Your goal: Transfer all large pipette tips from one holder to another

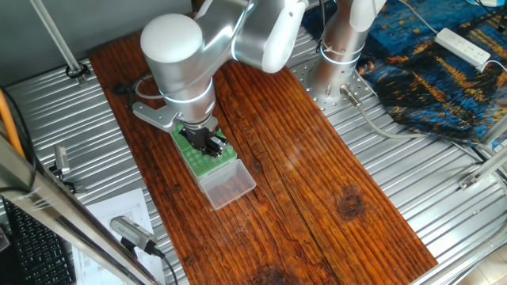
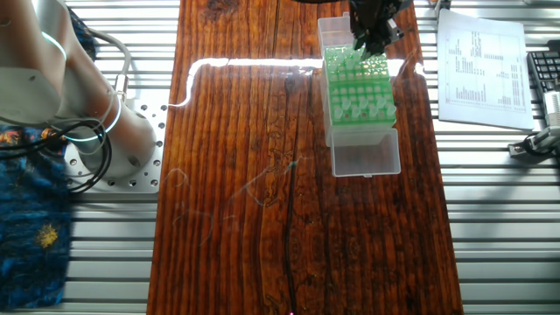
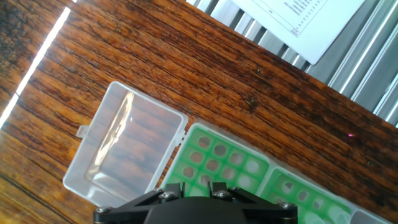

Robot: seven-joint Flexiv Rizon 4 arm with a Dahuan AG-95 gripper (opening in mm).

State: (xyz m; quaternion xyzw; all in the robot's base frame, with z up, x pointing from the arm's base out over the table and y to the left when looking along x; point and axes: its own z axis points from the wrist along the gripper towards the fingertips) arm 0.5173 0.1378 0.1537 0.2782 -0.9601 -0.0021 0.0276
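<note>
The green rack [image 2: 359, 92] sat at about 1 o'clock on the wooden desk [image 2: 245, 201] in the other fixed view, its clear hinged lid [image 2: 366, 151] lying open and bare just below it at 6 o'clock. The large pipette tips [image 2: 360, 103] stood in the rack's grid, pale wide ends upward; how many holes were filled was hard to tell through the glare. In the hand view the rack [image 3: 227, 158] was split into two green sections, with the lid [image 3: 121, 146] at 9 o'clock of it. The gripper [image 2: 367, 39] hung over the rack's 12 o'clock end, close above the tips; whether the jaws were parted or closed I cannot tell. A printed sheet [image 2: 484, 66] lay at 3 o'clock on the ribbed metal surround [image 2: 499, 227], and blue patterned cloth [image 2: 31, 227] lay at 8 o'clock.
</note>
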